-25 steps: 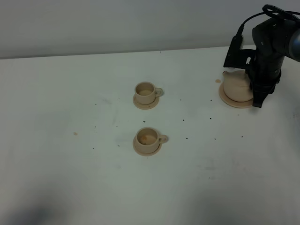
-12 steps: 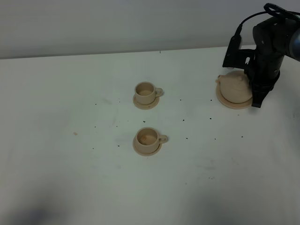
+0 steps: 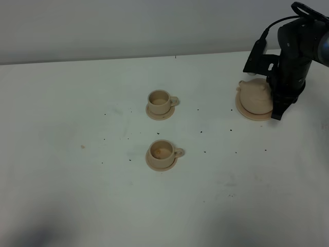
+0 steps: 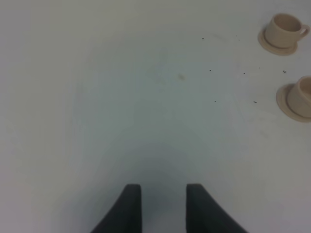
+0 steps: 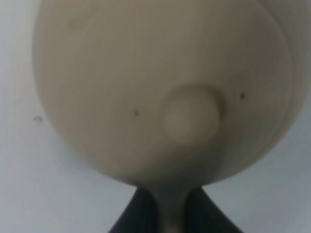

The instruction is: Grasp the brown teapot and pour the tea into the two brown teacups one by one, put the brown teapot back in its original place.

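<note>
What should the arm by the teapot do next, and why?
Probably lift the teapot straight up: the right gripper looks shut on its handle, it sits on its saucer, and both cups stand some way off.

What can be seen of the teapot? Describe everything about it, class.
The teapot is squat, round and light tan, with a matte look like ceramic or plastic. Its domed lid is on, with a round knob and two small dark specks. A short spout points left in the high view. The pot sits at the far right of the table on a wider tan saucer. The right gripper is shut on its handle.
</note>
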